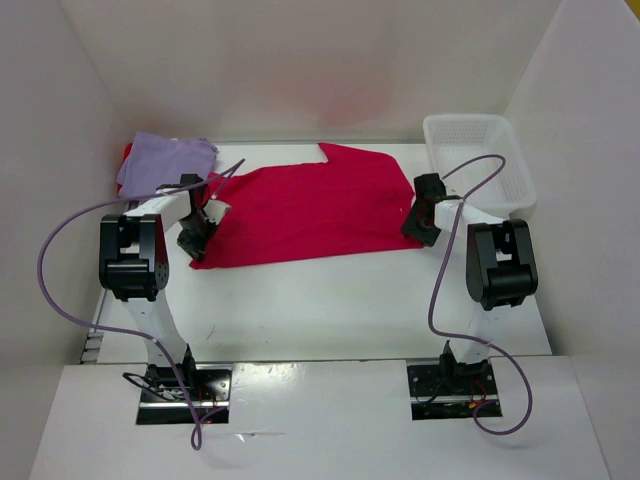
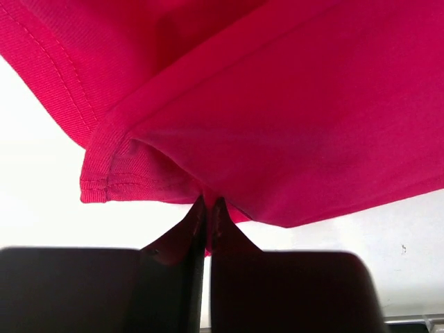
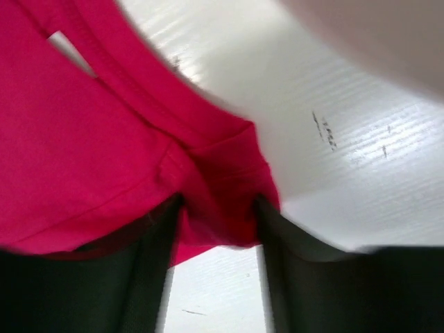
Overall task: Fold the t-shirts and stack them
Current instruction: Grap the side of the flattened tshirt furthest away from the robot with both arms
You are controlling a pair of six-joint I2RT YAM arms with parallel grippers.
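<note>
While the pinkish crimson t-shirt (image 1: 310, 205) lies spread across the middle of the white table (image 1: 330, 310), both arms reach forward to its opposite ends. The left gripper (image 2: 209, 202) sits at the shirt's near left corner with its two dark fingers pressed together, a thin fold of crimson cloth pinched between their tips. Just above the pinch the wrist view shows a stitched hem, and the fabric rises off the table in a shallow tent. The right gripper (image 3: 216, 205) sits at the shirt's right edge, its fingers apart, with a bunched piece of hemmed cloth lying in the gap between them. That view is blurred, and whether the pads press on the cloth cannot be told.

At the far left corner of the table the pale lavender t-shirt (image 1: 160, 160) lies folded flat. A sliver of the bright red t-shirt (image 1: 127, 153) shows from under its left side. The crimson shirt's upper left corner reaches near this folded shirt. A white plastic bin (image 1: 480, 160) stands at the far right corner, beyond the right arm and apart from the crimson shirt.
</note>
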